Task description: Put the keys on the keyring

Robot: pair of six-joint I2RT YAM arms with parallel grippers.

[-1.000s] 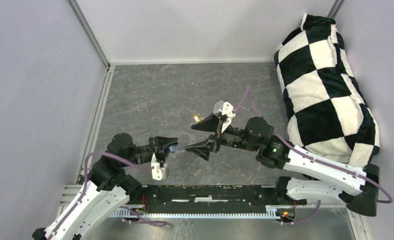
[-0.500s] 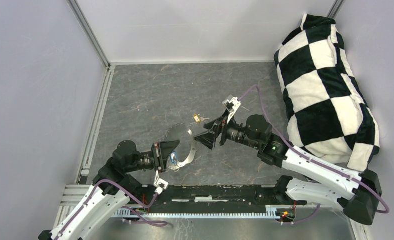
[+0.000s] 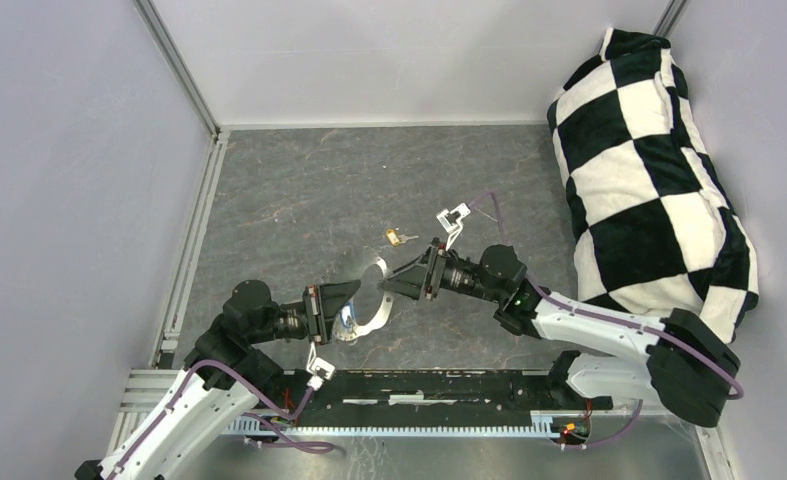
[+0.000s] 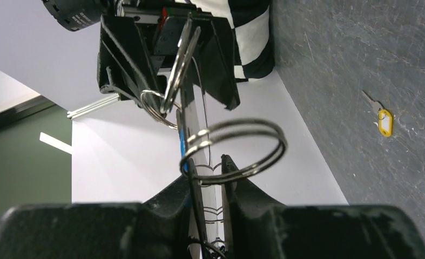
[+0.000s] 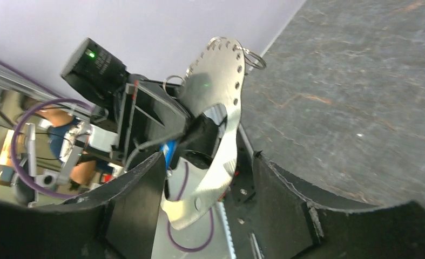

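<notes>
Left jaws nearly closed, clamped on the low end of the keyring (image 3: 382,305). They hold the band up off the table (image 3: 289,190), its free end turned toward the right arm.

Blue key (image 4: 182,147) sits against the keyring at that grip. Cannot tell whether it is threaded.

Right jaws open, one either side of the keyring's upper end, gripping nothing; likely there to steady it.

Gold key (image 3: 397,238) lies just beyond the keyring, untouched.

Versus a second ago: right jaws are narrower and have come down to the keyring. Gold key unmoved.
</notes>
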